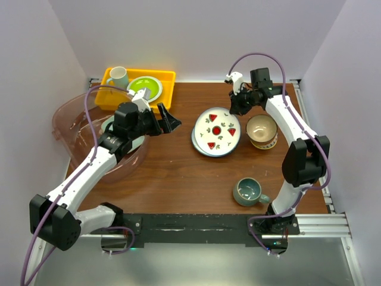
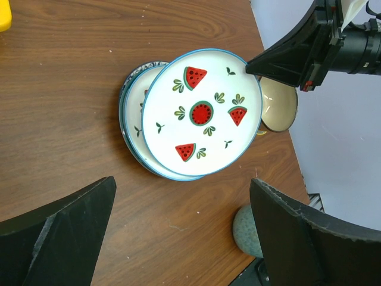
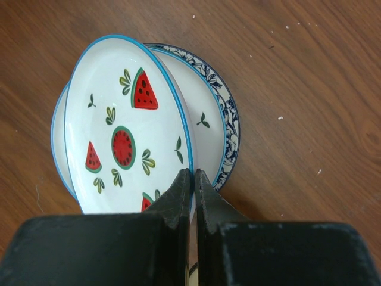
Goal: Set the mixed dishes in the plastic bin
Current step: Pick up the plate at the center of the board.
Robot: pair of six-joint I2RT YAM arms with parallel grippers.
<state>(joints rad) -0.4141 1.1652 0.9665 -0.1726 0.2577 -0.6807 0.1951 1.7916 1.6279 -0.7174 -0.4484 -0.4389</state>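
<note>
1. I am looking at the red-and-white watermelon plate (image 3: pixel 122 128). It is held in the air above a stack, off-centre over a blue-rimmed plate (image 3: pixel 221 104), on the wooden table (image 3: pixel 297 89).
2. The right gripper (image 3: pixel 191 177) is pinching this top plate's blue edge. Its fingers are nearly together, with the rim running into the thin slit between them. The plate is spreading out ahead of the fingertips and to their left.
3. A cream-tan bowl (image 1: pixel 262 131) is standing just beside the right gripper, on the side away from the left arm. I cannot tell whether it is touching the plates.
4. A teal mug (image 1: pixel 249 192) is standing well behind the right gripper, near the arm bases.
5. The left gripper (image 1: pixel 171 118) is gaping wide and holding nothing. It is facing the plate stack across bare wood.
6. The plastic bin (image 1: pixel 65 119) is lying behind the left gripper, under that arm. A pale green dish (image 1: pixel 108 126) inside it is partly hidden.
7. Beyond the bin, a yellow tray (image 1: pixel 169 74) is holding a white mug (image 1: pixel 119 76) and a lime-green plate (image 1: pixel 144 88).
</note>
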